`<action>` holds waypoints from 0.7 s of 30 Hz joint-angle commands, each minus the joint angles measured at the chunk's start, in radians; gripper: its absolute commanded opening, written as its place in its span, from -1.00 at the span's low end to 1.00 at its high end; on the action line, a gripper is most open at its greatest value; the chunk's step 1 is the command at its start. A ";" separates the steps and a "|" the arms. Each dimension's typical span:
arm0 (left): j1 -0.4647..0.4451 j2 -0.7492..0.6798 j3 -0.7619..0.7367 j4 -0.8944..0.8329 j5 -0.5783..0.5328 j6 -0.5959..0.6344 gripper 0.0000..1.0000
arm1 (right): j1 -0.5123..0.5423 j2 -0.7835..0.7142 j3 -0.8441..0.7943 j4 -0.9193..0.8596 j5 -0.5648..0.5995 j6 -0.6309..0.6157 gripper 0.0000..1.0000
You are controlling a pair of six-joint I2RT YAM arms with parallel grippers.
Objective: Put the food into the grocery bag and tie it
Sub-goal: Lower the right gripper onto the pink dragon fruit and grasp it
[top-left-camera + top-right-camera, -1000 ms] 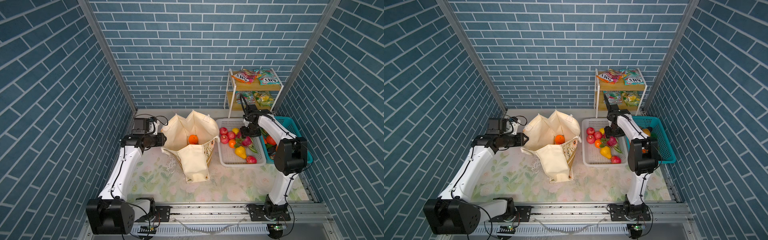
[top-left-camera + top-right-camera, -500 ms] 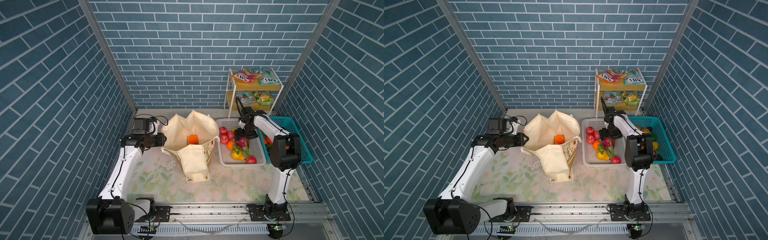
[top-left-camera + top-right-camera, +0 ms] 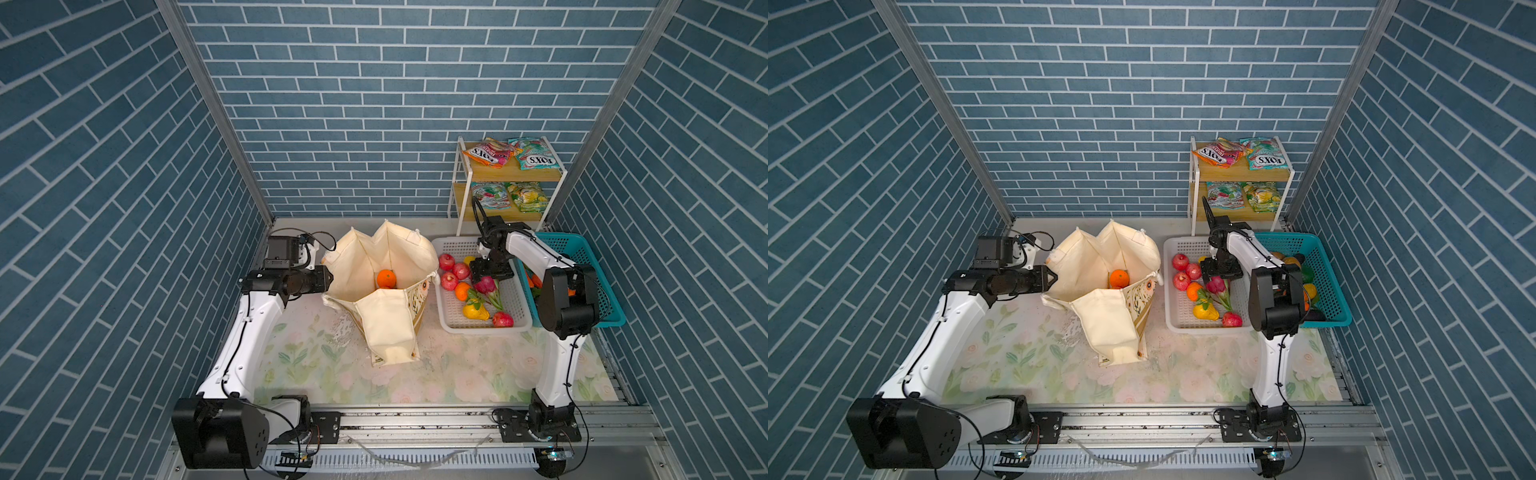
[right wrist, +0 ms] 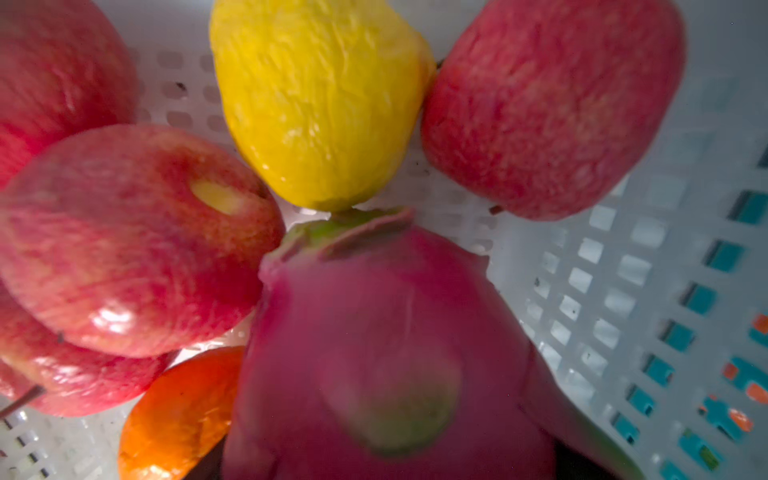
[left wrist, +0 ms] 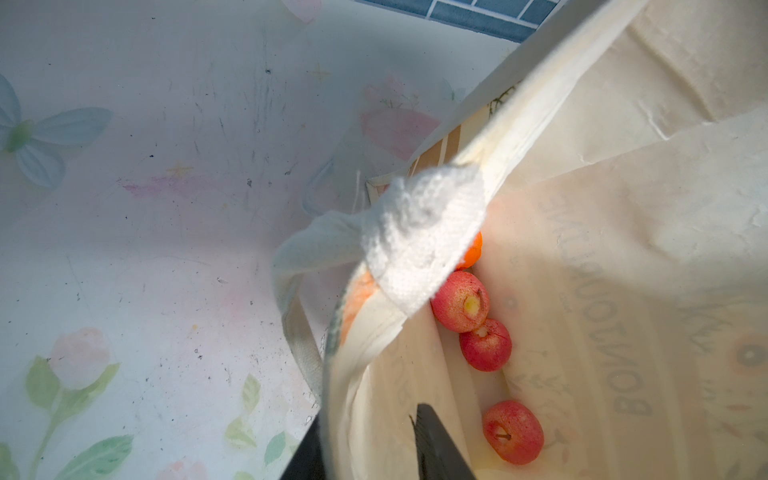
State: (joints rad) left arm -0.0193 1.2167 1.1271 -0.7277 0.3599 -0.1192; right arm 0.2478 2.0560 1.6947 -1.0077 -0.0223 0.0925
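The cream grocery bag (image 3: 390,328) (image 3: 1113,328) stands open on the mat with an orange (image 3: 386,277) inside. My left gripper (image 3: 328,279) (image 5: 370,449) is shut on its rim, one finger inside and one outside the cloth. The left wrist view shows three red apples (image 5: 485,345) at the bag's bottom. My right gripper (image 3: 490,274) (image 4: 386,469) is down in the white basket (image 3: 482,330), astride the pink dragon fruit (image 3: 485,286) (image 4: 374,332). The fruit fills the gap and hides the fingers. Red apples (image 4: 137,241) and a yellow piece (image 4: 320,104) lie around it.
A teal basket (image 3: 598,282) with more produce stands right of the white one, under my right arm's elbow. Behind them a small shelf (image 3: 511,176) holds several FOX'S packets (image 3: 536,160). The bag's white handle (image 5: 419,232) droops over its rim.
My right arm has folded in and its gripper has come down over the dragon fruit. The left arm and the bag have not moved.
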 commanded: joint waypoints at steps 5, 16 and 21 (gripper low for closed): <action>-0.002 -0.003 -0.010 -0.014 -0.003 0.005 -0.29 | 0.007 -0.161 0.033 -0.060 0.005 0.057 0.52; -0.002 -0.008 -0.010 -0.013 -0.006 0.006 -0.29 | 0.138 -0.398 0.161 -0.099 0.018 0.102 0.47; -0.002 -0.007 -0.010 -0.013 -0.004 0.006 -0.29 | 0.255 -0.482 0.193 -0.050 0.002 0.072 0.42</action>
State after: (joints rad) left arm -0.0193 1.2167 1.1271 -0.7277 0.3599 -0.1192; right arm 0.4572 1.6142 1.8664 -1.0683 -0.0059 0.1608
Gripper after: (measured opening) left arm 0.357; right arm 0.807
